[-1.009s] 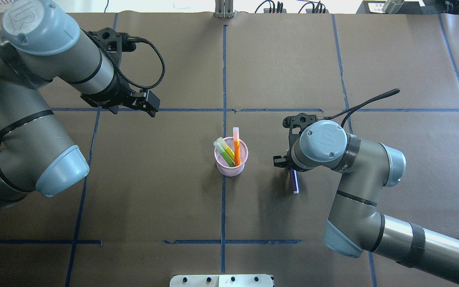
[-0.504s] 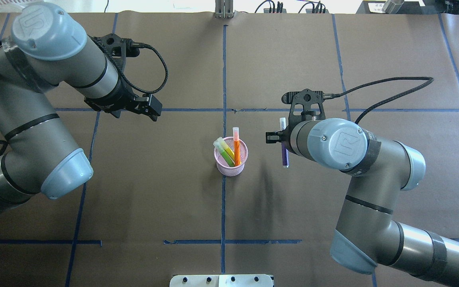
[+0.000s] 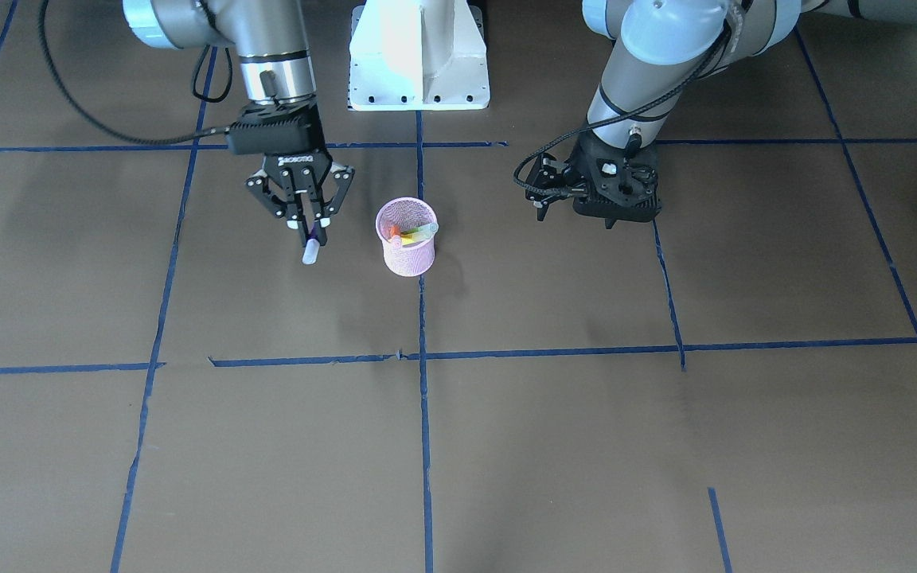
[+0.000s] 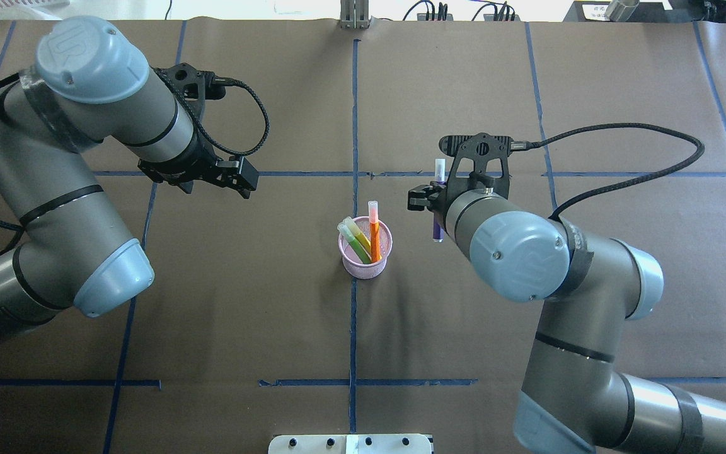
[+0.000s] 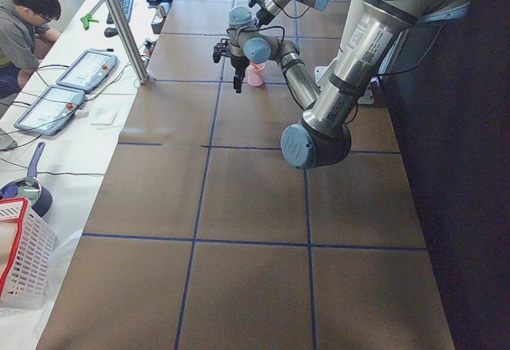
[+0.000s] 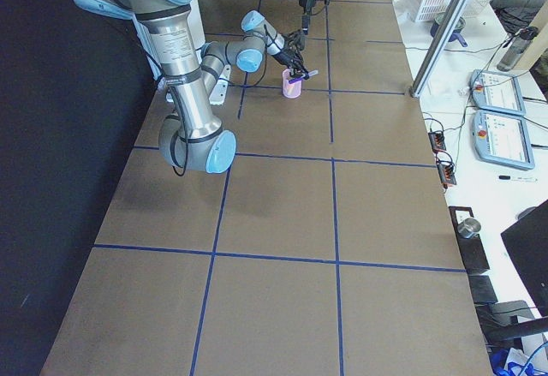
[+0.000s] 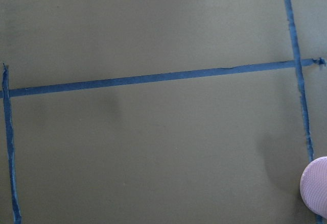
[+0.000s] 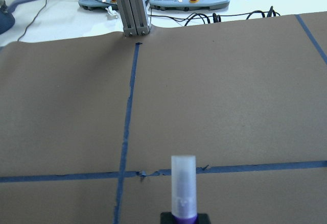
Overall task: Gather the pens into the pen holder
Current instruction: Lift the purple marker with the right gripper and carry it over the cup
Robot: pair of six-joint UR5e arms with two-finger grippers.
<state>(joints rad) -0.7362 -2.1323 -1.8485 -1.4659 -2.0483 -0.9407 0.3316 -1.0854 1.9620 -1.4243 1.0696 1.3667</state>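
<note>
Inside pen holder (image 4: 366,270), orange pen (image 4: 375,243), green pen (image 4: 358,249)

**One brand name, two logos**

From the front, white lettering "ROBOTIQ" shows on the black body of the right gripper (image 3: 310,228). Overhead, there's a stylised "UR" mark on the left arm's blue joint cap (image 4: 92,60), and another on the right arm's joint cap (image 4: 519,246). The printed strip (image 5: 368,41) on the near arm is too small to read.
</note>
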